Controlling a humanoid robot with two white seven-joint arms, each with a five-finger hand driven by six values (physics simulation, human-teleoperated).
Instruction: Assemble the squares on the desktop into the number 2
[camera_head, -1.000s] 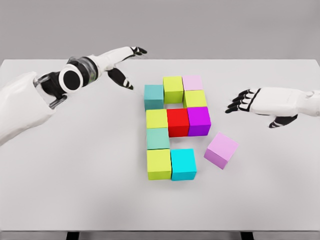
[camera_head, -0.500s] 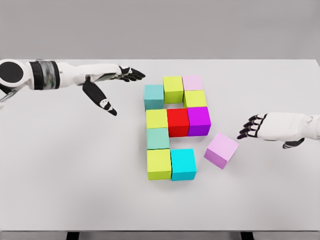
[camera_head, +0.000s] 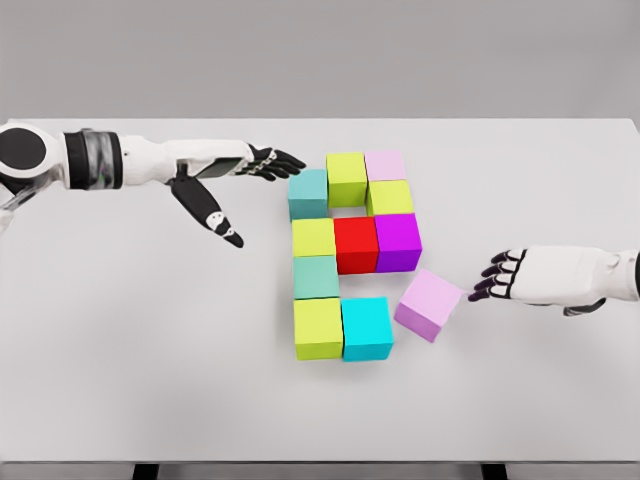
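Observation:
Coloured cubes form a block figure at the table's middle: a teal cube (camera_head: 307, 192), a lime cube (camera_head: 346, 177) and a pale pink cube (camera_head: 386, 165) on top, a lime cube (camera_head: 390, 197) below, then lime (camera_head: 313, 237), red (camera_head: 355, 243) and magenta (camera_head: 398, 240), a teal cube (camera_head: 316, 276), and lime (camera_head: 318, 326) with cyan (camera_head: 366, 326) at the bottom. A loose lilac cube (camera_head: 428, 304) sits tilted just right of the cyan one. My right hand (camera_head: 497, 276) is open, fingertips a little right of the lilac cube. My left hand (camera_head: 262, 163) is open, reaching toward the top teal cube.
The white table (camera_head: 150, 350) stretches wide on both sides of the figure. Its front edge (camera_head: 320, 462) runs along the bottom of the view, with dark legs showing beneath it.
The lilac cube has slid left and turned, closer to the cyan cube. My right hand came down and leftward behind it. My left arm stretched out toward the top teal cube.

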